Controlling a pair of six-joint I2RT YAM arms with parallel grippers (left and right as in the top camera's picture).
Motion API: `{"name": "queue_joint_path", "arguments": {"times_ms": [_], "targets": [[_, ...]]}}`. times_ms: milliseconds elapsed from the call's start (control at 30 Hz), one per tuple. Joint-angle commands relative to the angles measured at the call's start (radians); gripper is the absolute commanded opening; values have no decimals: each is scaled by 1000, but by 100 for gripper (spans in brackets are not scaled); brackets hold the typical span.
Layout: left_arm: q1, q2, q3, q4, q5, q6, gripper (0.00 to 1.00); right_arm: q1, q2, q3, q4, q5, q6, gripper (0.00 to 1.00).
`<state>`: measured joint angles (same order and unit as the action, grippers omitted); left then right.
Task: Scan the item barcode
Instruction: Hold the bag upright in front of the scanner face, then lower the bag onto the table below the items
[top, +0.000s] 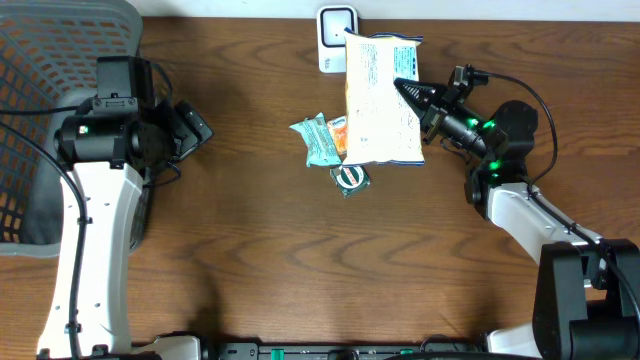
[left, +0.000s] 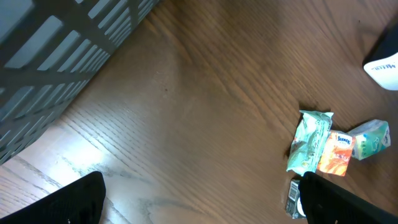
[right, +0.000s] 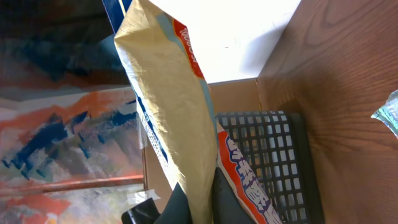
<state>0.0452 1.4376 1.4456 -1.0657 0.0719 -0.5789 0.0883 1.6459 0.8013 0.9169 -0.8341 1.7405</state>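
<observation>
Brown wood-grain table (top: 250, 250). Right gripper (top: 408, 92) clenched on edge of large cream printed snack bag (top: 375, 110), raised ahead of jaws beside white box scanner (top: 336, 30), likely presenting barcode. Left gripper (top: 195, 130) released, empty, beside grey mesh basket (top: 40, 100).

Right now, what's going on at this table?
The right claw is shut on a large white printed snack bag, holding it up by the small white scanner. The left claw hangs open near the grey mesh basket, holding nothing. Small green and orange packets lie on the brown wooden table.
</observation>
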Motion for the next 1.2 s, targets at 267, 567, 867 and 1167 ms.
{"name": "queue_joint_path", "arguments": {"times_ms": [267,567,867,1167], "targets": [[5,1,-1,0,-13,-1,98,5,-4,22,6,-14,-29,1],[5,1,-1,0,-13,-1,98,5,-4,22,6,-14,-30,1],[5,1,-1,0,-13,-1,98,5,-4,22,-110,-9,-121,1],[5,1,-1,0,-13,-1,98,4,-4,22,-490,137,-543,1]]}}
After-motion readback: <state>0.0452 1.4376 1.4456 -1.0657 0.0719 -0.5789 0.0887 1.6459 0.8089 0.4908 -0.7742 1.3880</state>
